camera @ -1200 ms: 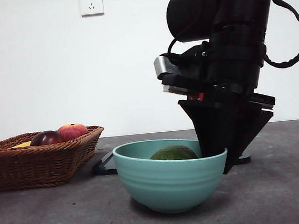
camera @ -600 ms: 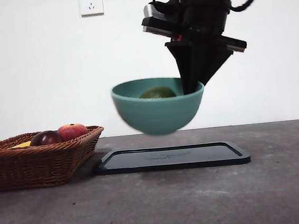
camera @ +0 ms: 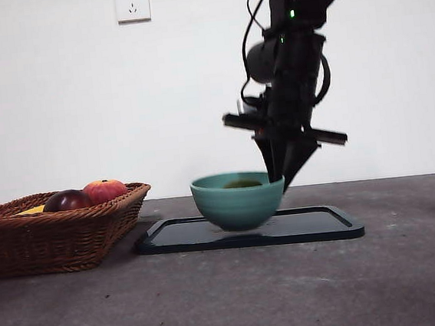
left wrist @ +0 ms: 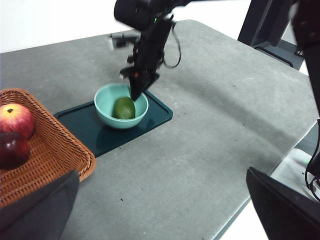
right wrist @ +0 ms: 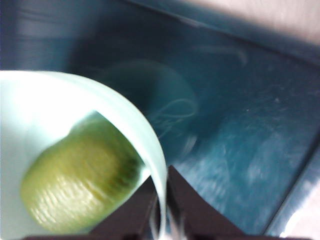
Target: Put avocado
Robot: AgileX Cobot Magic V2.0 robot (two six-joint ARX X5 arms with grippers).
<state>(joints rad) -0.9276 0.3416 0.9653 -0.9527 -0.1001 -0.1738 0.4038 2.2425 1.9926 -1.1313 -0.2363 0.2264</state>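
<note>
While clamped on the rim of the bowl (camera: 238,200) — right gripper (camera: 284,178), avocado (left wrist: 124,108) inside. Placing step: lower onto tray (camera: 328,226), then release. Left gripper (left wrist: 160,212) spread wide — waiting.

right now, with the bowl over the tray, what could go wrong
The right hand pinches only the thin rim of the bowl, so it could tip or slip as it comes down onto the tray. A tilt could roll the avocado out. The bowl looks blurred, so a hard landing seems possible.
</note>
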